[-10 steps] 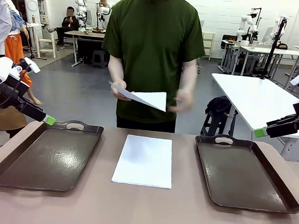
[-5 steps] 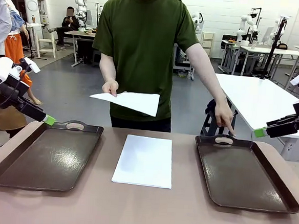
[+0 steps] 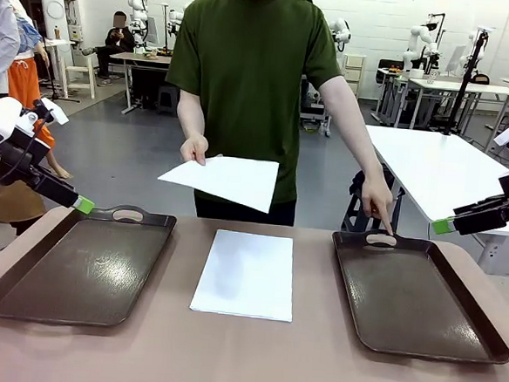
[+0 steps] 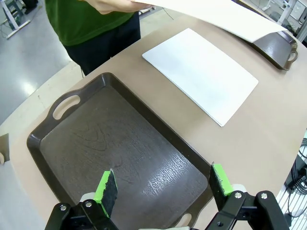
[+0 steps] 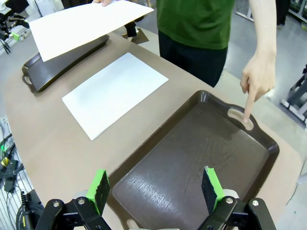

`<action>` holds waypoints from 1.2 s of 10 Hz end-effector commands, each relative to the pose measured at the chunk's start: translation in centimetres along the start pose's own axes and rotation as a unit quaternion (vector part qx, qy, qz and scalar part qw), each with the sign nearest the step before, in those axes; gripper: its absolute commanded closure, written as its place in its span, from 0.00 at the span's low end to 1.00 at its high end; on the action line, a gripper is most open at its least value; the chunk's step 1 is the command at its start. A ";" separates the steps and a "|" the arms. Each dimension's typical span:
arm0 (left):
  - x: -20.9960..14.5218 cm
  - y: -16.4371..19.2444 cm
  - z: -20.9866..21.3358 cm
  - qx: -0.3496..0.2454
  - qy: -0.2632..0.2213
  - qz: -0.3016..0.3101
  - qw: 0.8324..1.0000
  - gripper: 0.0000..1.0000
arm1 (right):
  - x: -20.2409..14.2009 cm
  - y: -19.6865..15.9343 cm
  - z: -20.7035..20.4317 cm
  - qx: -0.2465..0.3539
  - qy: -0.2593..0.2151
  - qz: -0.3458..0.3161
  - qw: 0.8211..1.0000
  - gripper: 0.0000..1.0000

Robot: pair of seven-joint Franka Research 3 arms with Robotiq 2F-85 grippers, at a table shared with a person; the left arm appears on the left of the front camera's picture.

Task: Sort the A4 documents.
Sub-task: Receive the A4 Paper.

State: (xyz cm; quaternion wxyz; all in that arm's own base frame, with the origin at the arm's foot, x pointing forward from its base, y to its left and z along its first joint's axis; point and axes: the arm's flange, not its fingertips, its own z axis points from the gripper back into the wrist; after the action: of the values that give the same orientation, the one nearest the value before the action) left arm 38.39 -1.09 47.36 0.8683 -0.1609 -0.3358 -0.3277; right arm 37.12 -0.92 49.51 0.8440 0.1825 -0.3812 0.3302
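Note:
A stack of white A4 documents [image 3: 245,273] lies on the table's middle, also seen as documents [image 4: 201,74] and documents [image 5: 114,92] from the wrists. The person holds one white sheet [image 3: 225,178] above the table's far edge in one hand and points a finger [image 3: 386,225] of the other hand at the far handle of the right tray [image 3: 413,294]. My left gripper [image 4: 163,184] hangs open above the left tray [image 3: 83,266]. My right gripper [image 5: 155,188] hangs open above the right tray [image 5: 201,158]. Both hold nothing.
Two dark brown handled trays flank the paper stack. The person in a green shirt [image 3: 249,77] stands at the far side. A white table [image 3: 439,169] stands behind on the right.
The person lowered the held sheet forward and swung the other arm out; its finger now points at the right tray's handle. Both arms stayed still.

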 end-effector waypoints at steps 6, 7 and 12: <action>-0.1 0.3 -0.1 0.000 -0.005 -0.003 1.000 0.00 | 6.7 1.9 -10.0 0.143 -0.004 -0.202 0.969 0.00; -0.1 0.3 -0.1 0.000 -0.005 -0.003 1.000 0.00 | 7.5 2.3 -12.0 0.170 -0.006 -0.231 0.958 0.00; -0.1 0.3 -0.1 0.000 -0.005 -0.003 1.000 0.00 | 9.6 4.4 -21.3 0.237 0.019 -0.387 0.891 0.00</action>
State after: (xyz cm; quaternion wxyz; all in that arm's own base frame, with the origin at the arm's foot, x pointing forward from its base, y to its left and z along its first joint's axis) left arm 38.39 -1.16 47.36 0.8684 -0.1601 -0.3353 -0.3283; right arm 49.10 17.50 42.70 0.8456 0.4983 -0.1737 0.0803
